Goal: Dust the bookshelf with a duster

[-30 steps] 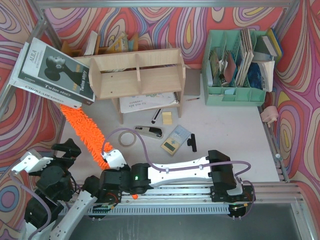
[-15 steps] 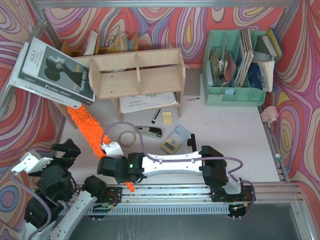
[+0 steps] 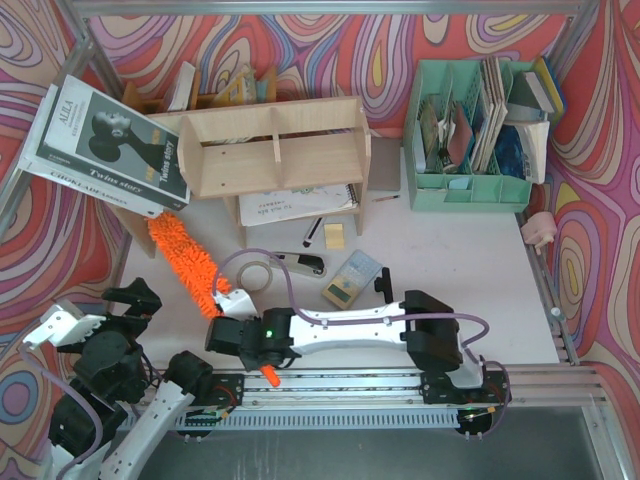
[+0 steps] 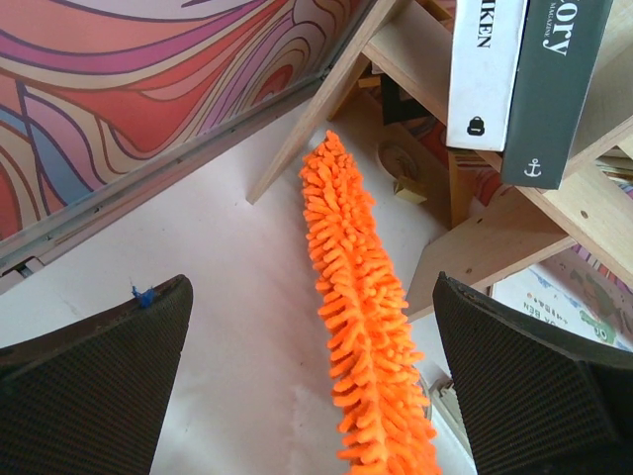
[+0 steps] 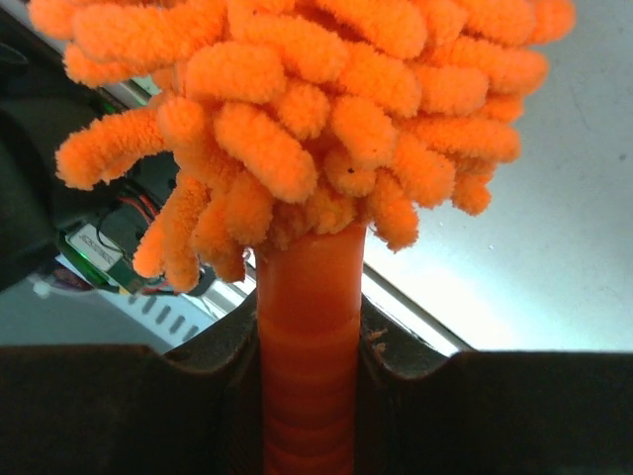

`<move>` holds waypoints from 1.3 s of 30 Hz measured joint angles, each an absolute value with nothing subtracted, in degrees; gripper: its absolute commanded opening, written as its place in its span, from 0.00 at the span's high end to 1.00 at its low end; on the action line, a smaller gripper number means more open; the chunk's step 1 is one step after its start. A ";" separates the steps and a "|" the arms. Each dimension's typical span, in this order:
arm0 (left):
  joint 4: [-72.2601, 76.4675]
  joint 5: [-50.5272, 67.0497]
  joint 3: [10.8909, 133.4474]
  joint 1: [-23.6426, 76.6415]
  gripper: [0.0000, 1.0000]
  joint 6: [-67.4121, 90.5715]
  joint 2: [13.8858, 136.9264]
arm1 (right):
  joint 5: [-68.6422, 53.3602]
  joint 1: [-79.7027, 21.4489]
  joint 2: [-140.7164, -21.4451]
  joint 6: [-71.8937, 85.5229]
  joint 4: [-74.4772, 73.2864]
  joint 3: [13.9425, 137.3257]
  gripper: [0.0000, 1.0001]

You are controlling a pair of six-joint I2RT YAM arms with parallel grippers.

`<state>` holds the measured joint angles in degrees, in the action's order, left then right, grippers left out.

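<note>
The bookshelf (image 3: 275,150), light plywood with two tiers, stands at the back centre. The duster (image 3: 190,265) is bright orange and fluffy and lies slanted over the table left of the shelf, its tip near the shelf's left leg and under the overhanging books. My right gripper (image 3: 230,310) is shut on the duster's thin orange handle (image 5: 309,336), whose end (image 3: 270,376) pokes out behind the wrist. My left gripper (image 4: 312,396) hangs open at the near left, holding nothing; the duster (image 4: 361,327) shows between its fingers, farther off.
Large books (image 3: 105,145) lean on the bookshelf at the far left. A mint-green organiser (image 3: 470,130) stands at the back right. A notebook (image 3: 295,205), tape roll (image 3: 253,275), stapler (image 3: 300,263), small box (image 3: 350,280) and black clip (image 3: 385,285) lie mid-table.
The right arm has lowered the duster a little. The left arm has stayed still.
</note>
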<state>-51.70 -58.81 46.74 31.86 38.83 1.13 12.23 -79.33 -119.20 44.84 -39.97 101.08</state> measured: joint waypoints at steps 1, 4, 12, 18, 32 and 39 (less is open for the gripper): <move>-51.75 -58.81 46.74 31.86 0.02 38.83 1.13 | 12.88 -79.66 -118.26 44.77 -39.68 99.85 1.00; -51.77 -58.81 46.74 31.88 0.02 38.83 1.13 | 14.72 -81.06 -116.29 44.62 -39.33 98.78 1.00; -51.77 -58.81 46.74 31.86 0.02 38.83 1.13 | 14.90 -82.06 -117.67 44.18 -40.29 103.68 1.00; -51.77 -58.81 46.74 31.86 0.02 38.83 1.13 | 13.04 -80.47 -121.69 44.45 -41.98 107.61 1.00; -51.79 -58.81 46.74 31.88 0.02 38.83 1.13 | 9.58 -77.97 -117.19 45.25 -38.13 95.57 1.00; -51.79 -58.81 46.74 31.88 0.02 38.83 1.13 | 15.25 -82.35 -111.74 43.29 -33.71 94.72 1.00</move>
<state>-51.79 -58.81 46.74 31.88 38.83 1.13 15.25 -82.35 -111.74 43.29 -33.71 94.72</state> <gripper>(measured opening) 0.984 0.332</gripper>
